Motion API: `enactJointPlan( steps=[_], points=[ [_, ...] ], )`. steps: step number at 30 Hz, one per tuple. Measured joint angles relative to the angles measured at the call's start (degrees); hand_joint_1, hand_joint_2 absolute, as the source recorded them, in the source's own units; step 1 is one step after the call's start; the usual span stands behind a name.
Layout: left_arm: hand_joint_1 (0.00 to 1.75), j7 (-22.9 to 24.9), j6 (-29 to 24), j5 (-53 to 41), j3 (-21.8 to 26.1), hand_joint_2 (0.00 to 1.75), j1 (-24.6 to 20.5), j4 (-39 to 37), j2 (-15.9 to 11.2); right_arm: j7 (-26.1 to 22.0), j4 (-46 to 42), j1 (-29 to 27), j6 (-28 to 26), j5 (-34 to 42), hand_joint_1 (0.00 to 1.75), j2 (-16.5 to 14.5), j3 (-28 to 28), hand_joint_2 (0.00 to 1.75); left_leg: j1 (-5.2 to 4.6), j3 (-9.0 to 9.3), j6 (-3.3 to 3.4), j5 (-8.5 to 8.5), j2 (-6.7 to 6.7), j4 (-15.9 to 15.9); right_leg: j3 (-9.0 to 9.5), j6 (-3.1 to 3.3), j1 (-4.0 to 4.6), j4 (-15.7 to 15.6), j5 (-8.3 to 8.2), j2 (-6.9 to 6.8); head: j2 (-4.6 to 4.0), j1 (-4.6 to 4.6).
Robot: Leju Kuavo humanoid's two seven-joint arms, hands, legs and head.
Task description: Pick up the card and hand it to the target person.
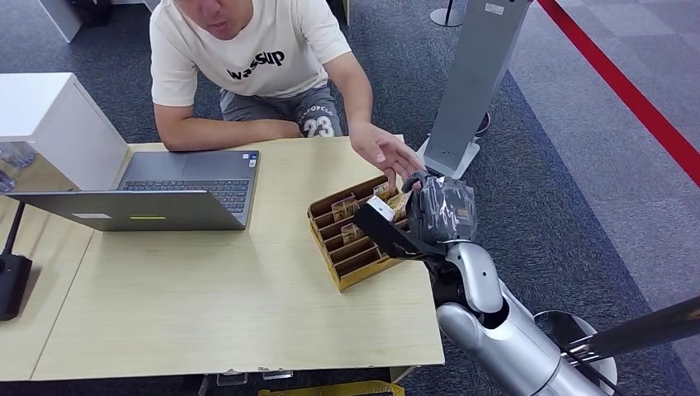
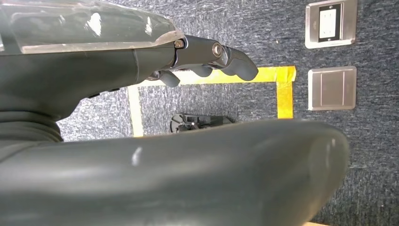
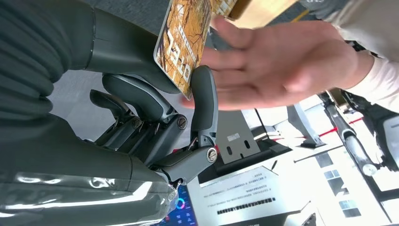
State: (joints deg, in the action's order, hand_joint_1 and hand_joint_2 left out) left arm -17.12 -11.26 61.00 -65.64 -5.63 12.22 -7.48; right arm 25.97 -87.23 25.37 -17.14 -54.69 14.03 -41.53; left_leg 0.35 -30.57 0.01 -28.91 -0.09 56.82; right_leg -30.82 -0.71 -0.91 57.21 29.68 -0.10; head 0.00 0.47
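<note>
The right hand [image 3: 155, 127] pinches the card [image 3: 186, 42] between the thick grey thumb and one dark finger [image 3: 203, 101]; the other fingers curl loosely behind and bear none of the load. Only the card's lower edge sits in that pinch, and most of the orange-printed face stands out beyond the fingertips, so the hold looks thin. A tilt or a jolt of the wrist could let the card pivot and slide out.

Just past the fingertips lies the person's open hand [image 3: 282, 61], palm toward the card and very near it; whether it touches I cannot tell. If the fingers part before that palm closes, the card would likely drop. If they stay clamped while the person pulls, it may bend or snap free.

In the head view the wooden card tray [image 1: 351, 247] lies under and just beside the hand, on the table [image 1: 206, 297], so a dropped card could land back among the other cards or go over the table edge onto the carpet.

The left hand [image 2: 207, 59] hangs over the floor, fingers curled, holding nothing.
</note>
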Motion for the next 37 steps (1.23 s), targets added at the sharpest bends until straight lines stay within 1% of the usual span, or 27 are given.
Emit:
enactJointPlan(
  steps=[11,13,16,20,21,23,24,25,29,31,34,37],
  points=[
    [0.00,-0.21,0.66,-0.24,0.00,0.00,-0.01,0.00,0.00,-1.54,-2.31,-1.71,-5.64,1.43,1.73,0.53,1.75,1.75,0.00,-0.01,0.00,0.00,0.00,0.00,0.00,0.00,0.00,0.00,0.00,0.00,0.00,0.03],
    [0.00,-0.30,0.95,-0.33,0.00,0.00,-0.02,0.00,0.00,-1.86,-2.43,-1.93,-6.40,1.18,1.68,0.53,2.15,1.75,0.00,-0.01,0.00,0.00,0.00,0.00,0.00,0.00,0.00,0.00,0.00,0.00,0.00,0.01],
    [0.00,-0.40,1.47,-0.51,0.00,0.00,-0.02,0.00,0.00,-2.01,-2.60,-2.13,-6.73,0.94,1.49,0.53,2.59,1.75,0.00,-0.01,0.00,0.00,0.00,0.00,0.00,0.00,0.00,0.00,0.00,0.00,0.00,0.02],
    [0.00,-0.74,1.88,-0.84,0.00,0.00,-0.01,0.00,0.00,-2.02,-2.62,-2.38,-6.75,0.92,0.08,0.62,2.83,1.75,0.00,-0.02,0.00,0.00,-0.01,0.00,0.00,0.00,0.00,0.00,0.00,-0.01,0.00,0.02],
    [0.00,-0.85,1.86,-0.85,0.00,0.00,-0.02,0.00,0.00,-2.02,-2.63,-2.43,-6.75,0.93,0.00,0.68,2.86,1.75,0.00,-0.02,0.00,0.00,-0.01,0.00,0.00,0.00,0.00,0.00,0.00,-0.01,0.00,0.02],
    [0.00,-0.95,1.66,-0.85,0.00,0.00,-0.02,0.00,0.00,-2.46,-2.70,-2.51,-6.68,2.35,0.00,0.78,3.16,1.75,0.00,-0.01,0.00,0.00,0.00,0.00,0.00,0.00,0.00,0.00,0.00,0.00,0.00,0.02],
    [0.00,-0.95,1.53,-0.85,0.00,0.00,-0.02,0.00,0.00,-3.34,-2.73,-2.56,-6.51,4.76,0.00,0.80,3.38,1.75,0.00,-0.01,0.00,0.00,0.00,0.00,0.00,0.00,0.00,0.00,0.00,0.00,0.00,0.02],
    [0.00,-0.95,1.40,-0.84,0.00,0.00,-0.02,0.00,0.00,-4.73,-2.75,-2.68,-6.22,8.63,0.00,0.81,3.62,1.75,0.00,-0.02,0.00,0.00,0.00,0.00,0.00,0.00,0.00,0.00,0.00,0.00,0.00,0.03],
    [0.00,-0.95,1.18,-0.75,0.00,0.00,-0.02,0.00,0.00,-12.50,-2.53,-3.77,-4.60,28.62,0.00,0.82,4.35,1.75,0.00,-0.02,0.00,0.00,-0.01,0.00,0.00,0.00,0.00,0.00,0.00,-0.01,0.00,0.03],
    [0.00,-0.95,1.13,-0.60,0.00,0.00,-0.02,0.00,0.00,-15.88,-2.23,-4.66,-3.88,36.26,0.00,0.83,4.93,1.75,0.00,-0.01,0.00,0.00,-0.01,0.00,0.00,0.00,0.00,0.00,0.00,-0.01,0.00,0.00],
    [0.00,-0.93,1.03,-0.44,0.00,0.00,-0.01,0.00,0.00,-19.42,-1.75,-6.44,-2.90,44.95,0.00,0.95,6.06,1.75,0.00,-0.03,0.00,0.00,-0.01,0.00,0.00,0.00,0.00,0.00,0.00,-0.02,0.00,-0.02],
    [0.00,-0.88,0.98,-0.37,0.00,0.00,-0.01,0.00,0.00,-20.93,-1.34,-7.97,-2.28,49.57,0.00,1.24,7.10,1.75,0.00,-0.04,0.00,0.00,-0.01,0.00,-0.01,0.00,0.00,-0.01,0.00,-0.01,0.00,-0.01]
  ],
)
